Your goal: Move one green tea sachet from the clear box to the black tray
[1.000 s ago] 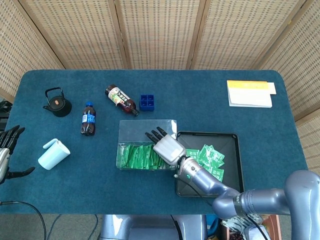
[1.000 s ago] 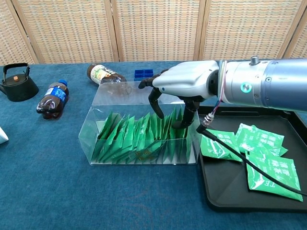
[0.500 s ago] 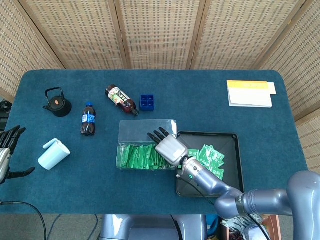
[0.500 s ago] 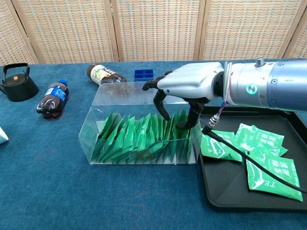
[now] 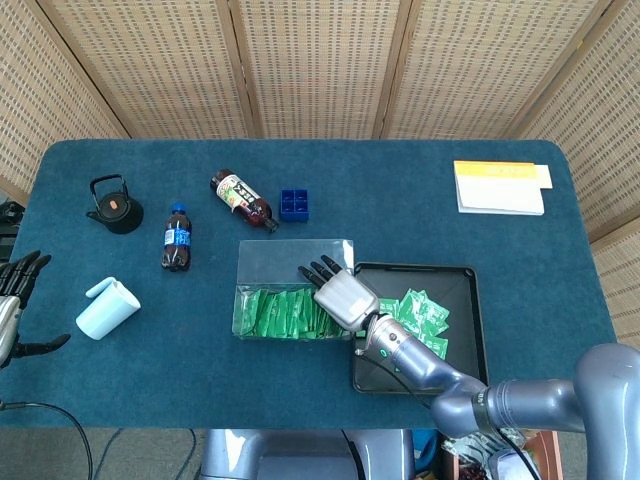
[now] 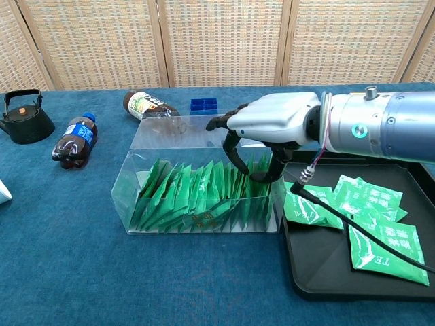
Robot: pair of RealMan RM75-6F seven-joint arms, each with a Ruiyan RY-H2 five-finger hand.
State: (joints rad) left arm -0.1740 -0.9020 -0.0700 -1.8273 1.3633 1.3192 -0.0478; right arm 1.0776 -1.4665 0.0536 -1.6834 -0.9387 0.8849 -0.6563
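A clear box (image 5: 290, 262) (image 6: 197, 136) holds a row of upright green tea sachets (image 5: 275, 312) (image 6: 190, 193). To its right lies the black tray (image 5: 472, 320) (image 6: 319, 272) with several green sachets (image 5: 420, 310) (image 6: 367, 197) flat in it. My right hand (image 5: 340, 295) (image 6: 272, 122) hangs over the box's right end, fingers apart and pointing down. Its fingertips (image 6: 241, 161) dip among the sachet tops, with the tops of the end sachets between finger and thumb; nothing is lifted. My left hand (image 5: 15, 300) hangs over the far left table edge, fingers spread, holding nothing.
A black kettle (image 5: 115, 205) (image 6: 24, 121), a cola bottle (image 5: 177, 238) (image 6: 73, 141), a lying tea bottle (image 5: 243, 200) (image 6: 146, 105) and a blue block (image 5: 294, 204) (image 6: 204, 104) sit behind the box. A pale blue cup (image 5: 107, 308) lies on its side left, a yellow-white pad (image 5: 498, 186) far right.
My right hand has slid a little to the right along the box toward the tray end. Its fingers stay down among the sachets. The left hand has not moved.
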